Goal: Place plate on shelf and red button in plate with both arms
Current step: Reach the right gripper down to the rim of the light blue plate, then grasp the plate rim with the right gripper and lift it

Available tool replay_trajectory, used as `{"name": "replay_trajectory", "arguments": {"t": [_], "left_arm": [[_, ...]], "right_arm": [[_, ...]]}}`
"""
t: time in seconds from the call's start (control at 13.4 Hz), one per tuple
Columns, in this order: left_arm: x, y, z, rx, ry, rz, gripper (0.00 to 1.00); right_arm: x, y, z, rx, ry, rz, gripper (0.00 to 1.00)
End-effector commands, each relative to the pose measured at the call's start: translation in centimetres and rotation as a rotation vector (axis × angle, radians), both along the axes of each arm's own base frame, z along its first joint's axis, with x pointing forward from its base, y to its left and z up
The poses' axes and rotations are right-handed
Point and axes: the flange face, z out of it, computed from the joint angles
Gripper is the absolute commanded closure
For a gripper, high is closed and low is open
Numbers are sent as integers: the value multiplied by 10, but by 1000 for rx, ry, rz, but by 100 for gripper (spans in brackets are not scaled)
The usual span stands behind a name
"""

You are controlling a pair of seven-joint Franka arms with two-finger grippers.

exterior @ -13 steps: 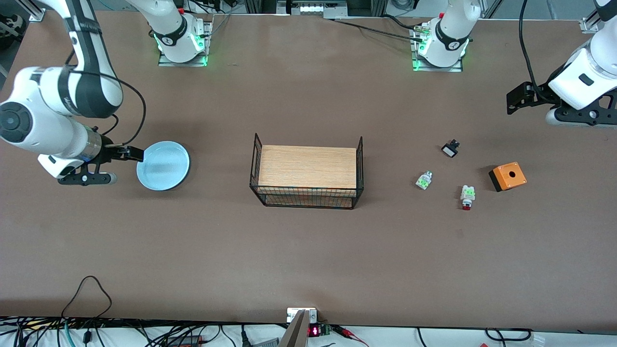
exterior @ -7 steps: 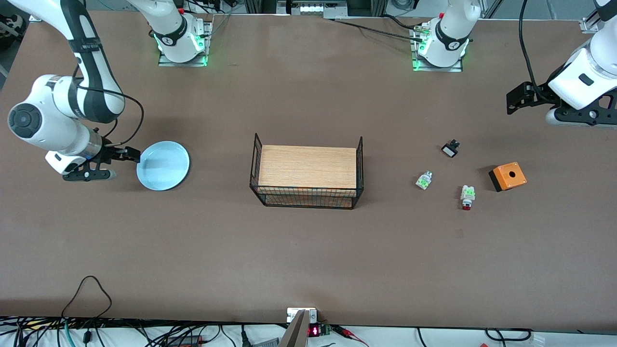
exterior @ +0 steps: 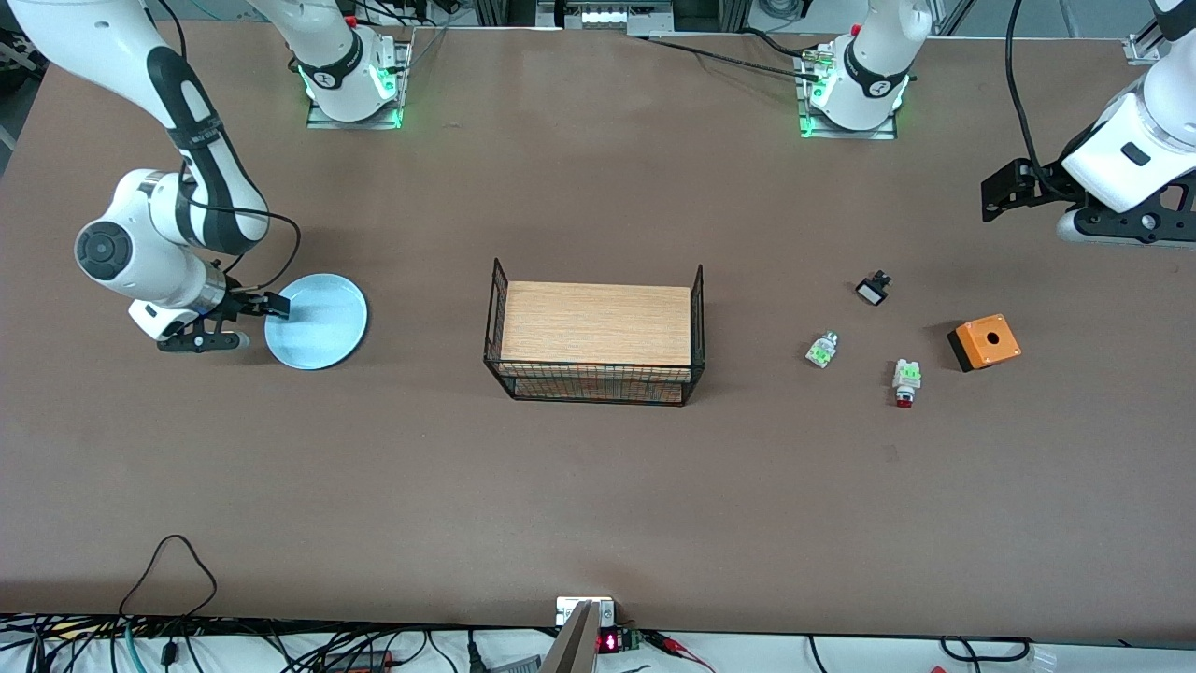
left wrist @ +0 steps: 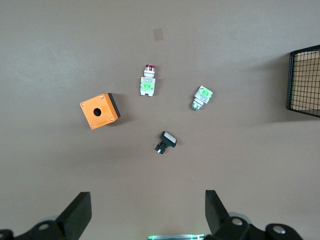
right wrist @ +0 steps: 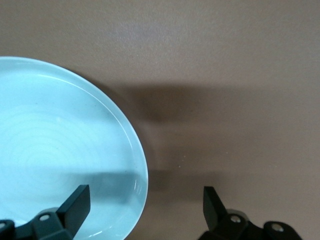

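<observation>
The pale blue plate (exterior: 318, 322) lies flat on the table at the right arm's end. My right gripper (exterior: 264, 306) is open and low at the plate's outer rim. In the right wrist view the gripper (right wrist: 145, 197) straddles that rim, one finger over the plate (right wrist: 60, 150) and one over bare table. The red button (exterior: 904, 383) lies on its side at the left arm's end, also seen in the left wrist view (left wrist: 148, 82). My left gripper (exterior: 1004, 192) waits high above the table's end, open and empty (left wrist: 147, 200).
A black wire basket with a wooden board (exterior: 595, 341) stands mid-table. Near the red button lie a white-and-green part (exterior: 822, 350), a small black-and-white part (exterior: 873, 288) and an orange box with a hole (exterior: 984, 342).
My right arm has swung in toward the plate and its gripper has edged over the plate's rim. The plate and the left arm have not moved.
</observation>
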Motion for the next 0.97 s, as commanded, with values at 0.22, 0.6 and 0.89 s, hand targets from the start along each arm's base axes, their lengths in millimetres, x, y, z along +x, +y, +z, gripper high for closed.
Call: {"name": "replay_trajectory", "arguments": {"t": [0.22,0.6,0.89], "left_arm": [[10,-1,8,12,-5,-15,0],[10,-1,7,12,-4,-15,0],[10,-1,8,12,-6,-13,0]], "right_arm": [[-3,-3,-12,-3,9,14,72],[-7,-2,-14,-1,40,-1,100],[4,0,43,17,67,-37,100]]}}
